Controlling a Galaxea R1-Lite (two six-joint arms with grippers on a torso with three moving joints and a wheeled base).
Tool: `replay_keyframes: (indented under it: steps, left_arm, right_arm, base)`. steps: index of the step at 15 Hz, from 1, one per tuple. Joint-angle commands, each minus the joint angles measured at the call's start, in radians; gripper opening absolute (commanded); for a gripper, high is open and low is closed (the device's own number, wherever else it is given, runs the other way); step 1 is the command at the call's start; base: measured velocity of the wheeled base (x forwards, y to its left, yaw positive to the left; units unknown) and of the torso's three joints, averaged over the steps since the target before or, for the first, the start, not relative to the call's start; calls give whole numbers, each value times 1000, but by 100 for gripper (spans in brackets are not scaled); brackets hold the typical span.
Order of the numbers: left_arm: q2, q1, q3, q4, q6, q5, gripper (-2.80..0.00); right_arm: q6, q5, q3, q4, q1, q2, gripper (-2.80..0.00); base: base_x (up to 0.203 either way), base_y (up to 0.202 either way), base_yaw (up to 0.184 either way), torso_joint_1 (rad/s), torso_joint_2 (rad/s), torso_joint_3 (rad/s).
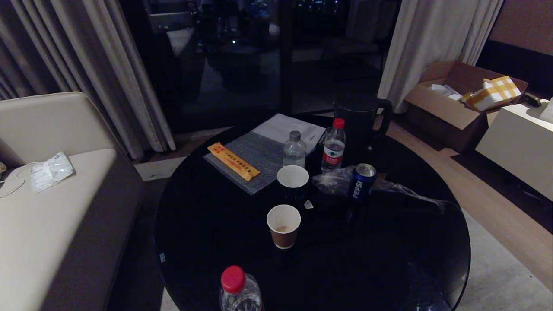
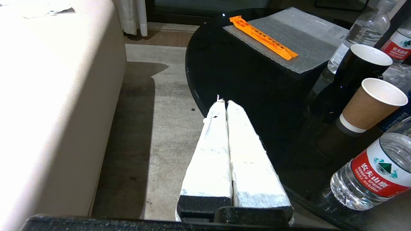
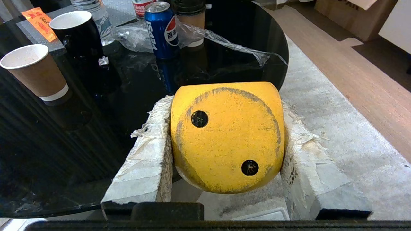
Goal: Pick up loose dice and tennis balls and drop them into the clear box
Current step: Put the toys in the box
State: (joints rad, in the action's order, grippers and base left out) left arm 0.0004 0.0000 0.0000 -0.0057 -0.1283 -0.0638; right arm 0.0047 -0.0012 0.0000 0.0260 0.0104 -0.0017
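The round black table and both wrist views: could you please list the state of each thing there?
Yellow die: clamped in right gripper, two pips showing.
Left gripper: jaws shut, empty.
Blue Pepsi can: upright, opened.
Brown paper cup: upright, nearly empty.
Red-capped water bottle: upright, capped.

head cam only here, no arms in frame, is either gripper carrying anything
Observer: Yes. The right gripper is shut on the yellow rounded-corner die, two black pips facing its wrist camera.
Operator: and the left one
Observer: The left gripper is shut and empty, its white padded fingers pressed together.
Operator: where's the left one hanging
Observer: By the round black glass table's edge, over pale carpet beside the beige sofa.
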Motion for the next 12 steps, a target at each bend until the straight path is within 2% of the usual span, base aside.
replay_keyframes:
  steps: [1,3,12]
  left_arm:
    - [1,0,2,0,-1,-2,-280]
    - [1,0,2,0,-1,-2,-280]
    - [1,0,2,0,-1,-2,-280]
  right_arm:
    - [0,1,11,0,2,2,-280]
    - [0,0,11,0,1,2,-280]
    - [0,0,11,2,0,2,-280]
  base:
    - [0,0,0,0,0,0]
    - [-40,0,1,4,1,-1]
    - [-182,0,-2,2,3,5]
